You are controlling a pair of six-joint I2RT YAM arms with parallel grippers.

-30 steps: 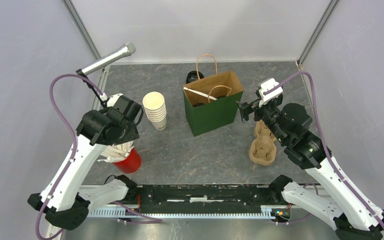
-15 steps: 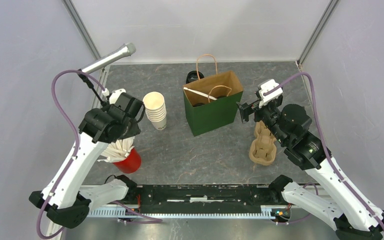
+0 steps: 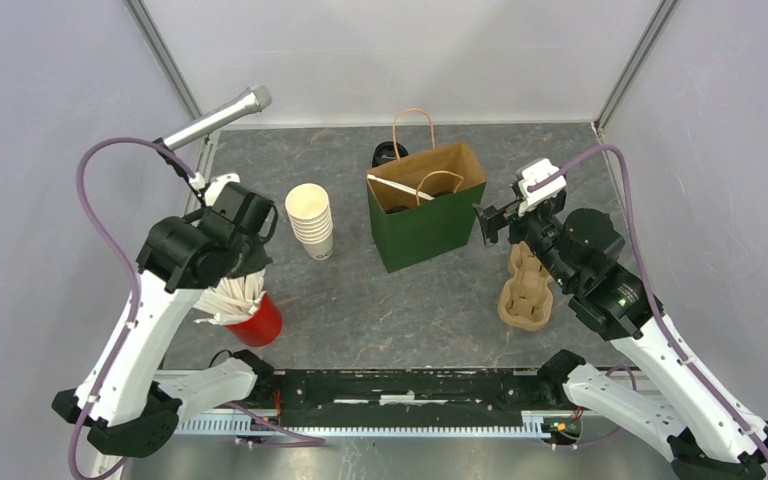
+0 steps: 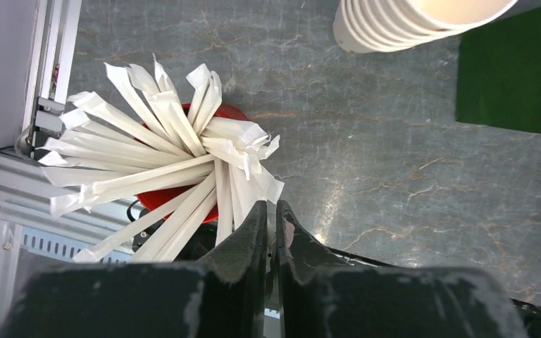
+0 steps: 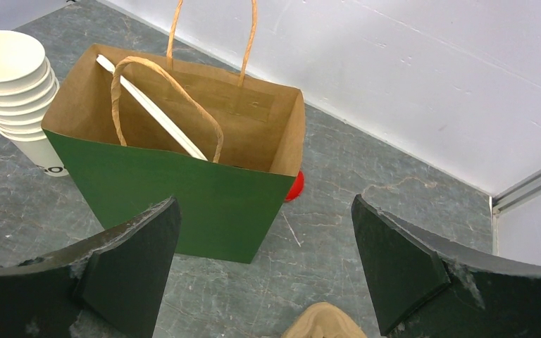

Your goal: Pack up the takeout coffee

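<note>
over the red cup (image 3: 262, 326) of wrapped straws (image 4: 148, 151), my left gripper (image 4: 271, 208) is pinched together on nothing. my right gripper (image 5: 264, 204) is wide apart, facing the green paper bag (image 5: 169, 197). i should reach around it slowly, no bumping. a coffee cup (image 3: 388, 153) with a black lid peeks out behind it, away from both.

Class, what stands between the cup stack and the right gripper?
The green bag stands between cup stack and right gripper, plainest in the top view.
</note>
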